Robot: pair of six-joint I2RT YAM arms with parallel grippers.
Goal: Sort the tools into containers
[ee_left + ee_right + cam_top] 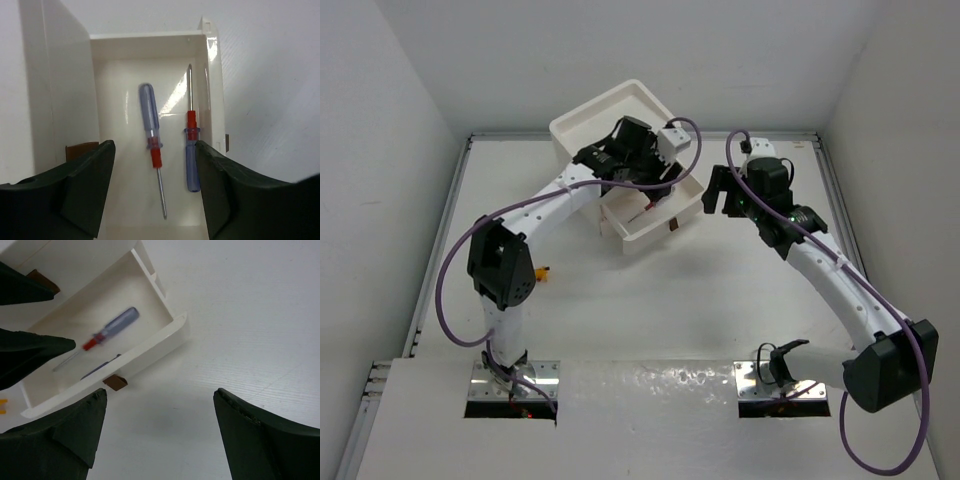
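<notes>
Two blue-handled screwdrivers lie side by side on the floor of a pulled-out white drawer [150, 47]: one [150, 117] in the middle, the other [192, 160] along the right wall. My left gripper [155, 190] hangs open just above them and holds nothing. From above it sits over the drawer [655, 228] of the white cube unit [605, 115]. My right gripper [160, 405] is open over bare table beside the drawer's front, to the right of it [720, 190]. A yellow-orange tool [542, 274] lies on the table by the left arm's elbow.
The drawer's dark-red handle [115, 382] sticks out toward the right gripper. White walls enclose the table on three sides. Purple cables loop off both arms.
</notes>
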